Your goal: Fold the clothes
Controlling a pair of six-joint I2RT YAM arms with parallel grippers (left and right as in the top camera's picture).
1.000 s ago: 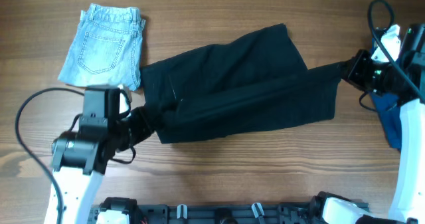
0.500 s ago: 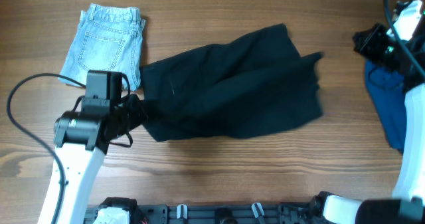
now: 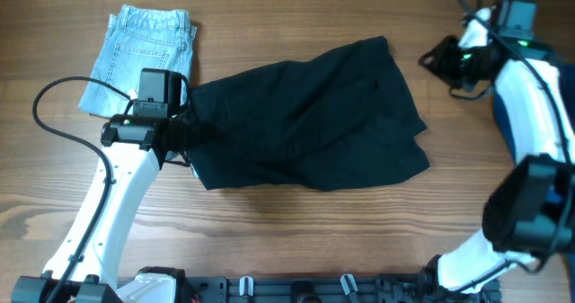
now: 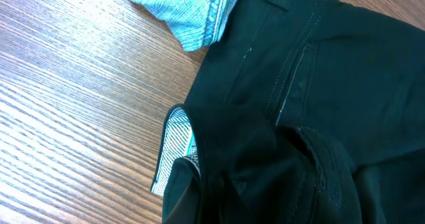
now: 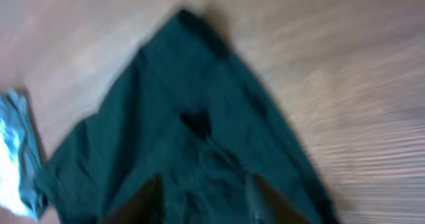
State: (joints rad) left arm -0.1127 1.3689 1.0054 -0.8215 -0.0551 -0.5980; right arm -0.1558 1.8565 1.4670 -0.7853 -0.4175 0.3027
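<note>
The large black shorts lie spread out with a few loose folds across the middle of the table. My left gripper is shut on the left edge of the black shorts, and in the left wrist view the black fabric covers its jaws. The pale denim shorts lie flat at the back left, with a corner of the denim touching the black shorts. My right gripper hovers at the back right, apart from the shorts. Its two fingers stand apart with nothing between them; the view is blurred.
A royal-blue garment lies at the right edge, partly under my right arm. A white mesh lining peeks out from under the black fabric. Bare wood shows along the front of the table.
My right gripper opened and let go of the stretched shorts leg, which fell back onto the table; that arm swung to the back. My left gripper carried its edge toward the denim.
</note>
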